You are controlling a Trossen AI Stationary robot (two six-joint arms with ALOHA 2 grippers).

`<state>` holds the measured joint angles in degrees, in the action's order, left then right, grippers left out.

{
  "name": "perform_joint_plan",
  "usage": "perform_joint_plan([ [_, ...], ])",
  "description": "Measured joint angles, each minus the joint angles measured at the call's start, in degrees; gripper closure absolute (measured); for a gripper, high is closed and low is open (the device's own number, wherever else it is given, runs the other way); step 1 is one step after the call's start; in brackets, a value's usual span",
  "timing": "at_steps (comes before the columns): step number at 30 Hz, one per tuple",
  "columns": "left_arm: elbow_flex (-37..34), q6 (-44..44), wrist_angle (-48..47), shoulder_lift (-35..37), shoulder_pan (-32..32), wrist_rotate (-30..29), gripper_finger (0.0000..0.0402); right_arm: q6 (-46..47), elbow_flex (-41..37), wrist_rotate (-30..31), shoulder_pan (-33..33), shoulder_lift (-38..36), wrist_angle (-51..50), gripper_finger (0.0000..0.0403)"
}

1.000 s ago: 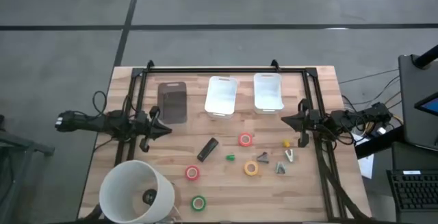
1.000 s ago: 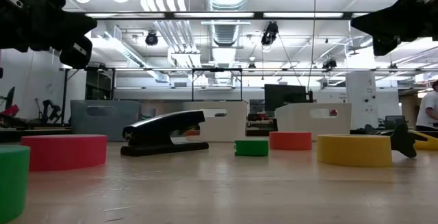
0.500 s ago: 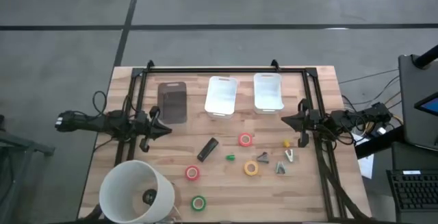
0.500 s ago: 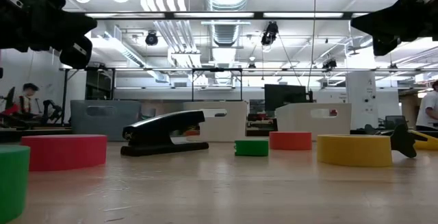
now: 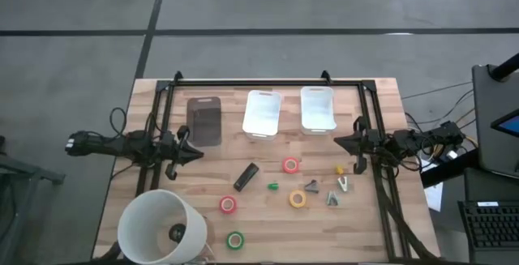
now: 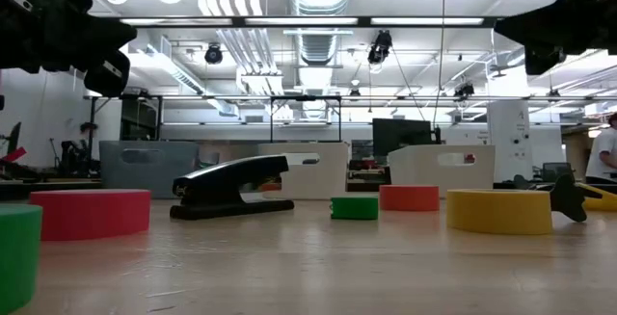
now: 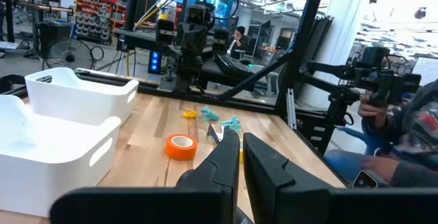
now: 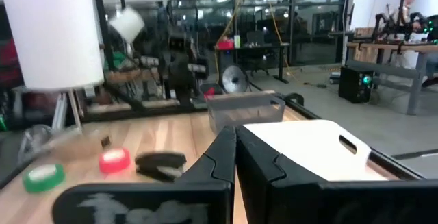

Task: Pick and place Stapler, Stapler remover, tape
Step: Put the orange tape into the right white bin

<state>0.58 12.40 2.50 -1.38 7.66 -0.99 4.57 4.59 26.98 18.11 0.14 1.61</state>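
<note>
The tabletop (image 5: 203,176) is light wood w/ plank lines. The stapler (image 5: 246,177) is black. Tape rolls: two red (image 5: 290,165) (image 5: 228,205), one orange-yellow (image 5: 298,199), one green (image 5: 234,240), all w/ pale centres. Small green piece (image 5: 274,187). Two bins are white (image 5: 263,113) (image 5: 318,108), one bin dark grey (image 5: 204,121). Both arms and each claw (image 5: 193,153) (image 5: 339,142) are black.

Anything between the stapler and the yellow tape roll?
Yes: in the high view a tiny green piece sits between the stapler and the yellow tape.
</note>
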Motion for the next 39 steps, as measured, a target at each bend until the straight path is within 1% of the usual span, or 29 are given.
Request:
perform_joint_plan([
  [2,0.00,0.00,0.00,0.02,0.00,0.00,0.0378,2.77,0.01,0.01,0.00,0.03,3.08,0.0394],
  [4,0.00,0.00,0.00,0.02,0.00,-0.02,0.0377,3.18,0.01,0.03,0.00,0.21,6.11,0.0394],
  [6,0.00,0.00,0.00,0.00,0.00,0.00,0.0376,2.69,0.01,0.03,0.00,0.22,7.36,0.0394],
  [10,0.00,0.00,0.01,0.00,0.00,-0.01,0.0378,5.84,0.01,1.00,0.00,1.57,10.62,0.0394],
  [11,0.00,0.00,0.00,0.00,0.00,-0.02,0.0378,6.68,0.01,0.64,-0.01,2.08,11.99,0.0394],
  [15,0.00,0.00,-0.02,0.00,0.00,-0.01,0.0376,8.77,0.04,-4.73,0.00,7.12,15.34,0.0394],
  [18,0.00,0.00,0.00,0.01,0.00,-0.01,0.0376,10.11,0.04,-4.84,0.00,14.27,18.35,0.0394],
  [21,0.00,0.00,0.00,0.02,0.00,0.00,0.0378,10.27,0.01,-4.16,0.00,22.90,21.61,0.0392],
  [24,0.00,0.00,-0.02,0.02,0.00,0.00,0.0378,10.68,1.10,-3.21,0.00,31.80,24.30,0.0379],
  [28,0.00,0.00,-0.02,0.02,0.00,0.00,0.0376,11.52,6.29,-3.95,0.00,43.44,24.29,0.0341],
  [32,0.00,0.00,-0.02,0.01,0.00,0.00,0.0378,8.64,12.87,-5.04,0.00,54.57,23.23,0.0288],
  [35,0.00,0.00,-0.04,0.02,0.00,-0.02,0.0377,6.94,17.55,-5.00,-0.02,62.44,20.52,0.0251],
  [39,0.00,0.00,-0.04,0.01,0.00,0.00,0.0377,5.05,23.41,-5.02,0.00,71.84,16.84,0.0222],
])
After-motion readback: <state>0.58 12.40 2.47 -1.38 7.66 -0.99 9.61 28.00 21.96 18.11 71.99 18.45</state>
